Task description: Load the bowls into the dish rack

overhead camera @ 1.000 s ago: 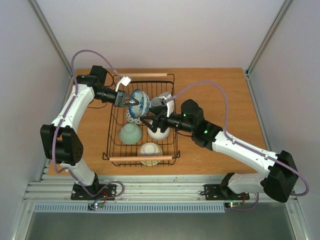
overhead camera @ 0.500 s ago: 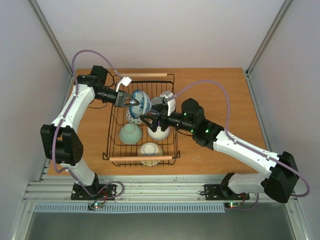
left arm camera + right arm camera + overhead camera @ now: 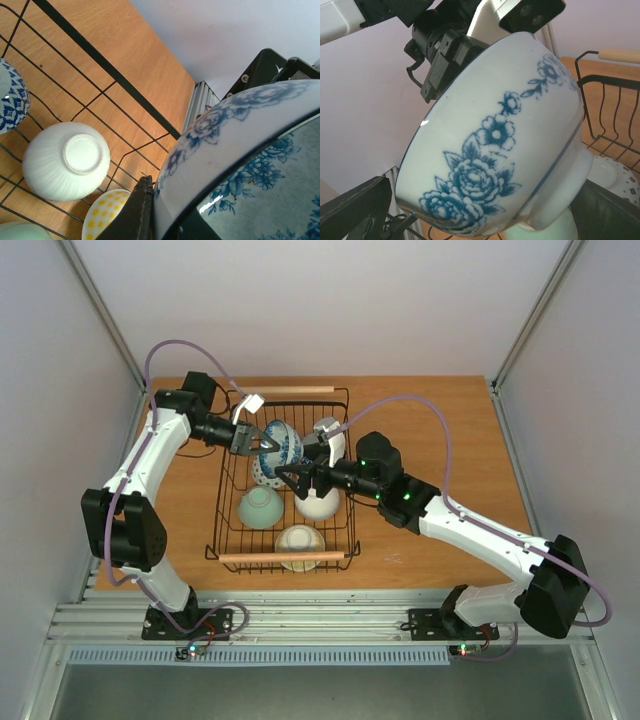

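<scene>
A white bowl with blue flowers (image 3: 283, 446) hangs tilted over the far part of the dish rack (image 3: 215, 530). My left gripper (image 3: 260, 440) is shut on its rim; one finger (image 3: 141, 205) presses the outer wall of the bowl (image 3: 235, 140). My right gripper (image 3: 293, 478) is open, its fingers (image 3: 355, 207) wide apart on either side of the same bowl (image 3: 495, 140). Inside the rack lie a blue-patterned bowl (image 3: 263, 474), a pale green bowl (image 3: 260, 507), a white bowl (image 3: 319, 503) and a yellow-dotted bowl (image 3: 299, 543).
Wooden handles (image 3: 283, 557) close the rack's near and far ends. A grey-white bowl (image 3: 326, 433) sits at the rack's far right, partly behind my right arm. Bare wooden tabletop (image 3: 440, 430) lies to the right of the rack. Frame posts stand at the back corners.
My right gripper has opened wider and shifted slightly left and away, closer around the flowered bowl. The left gripper and the bowl have barely moved.
</scene>
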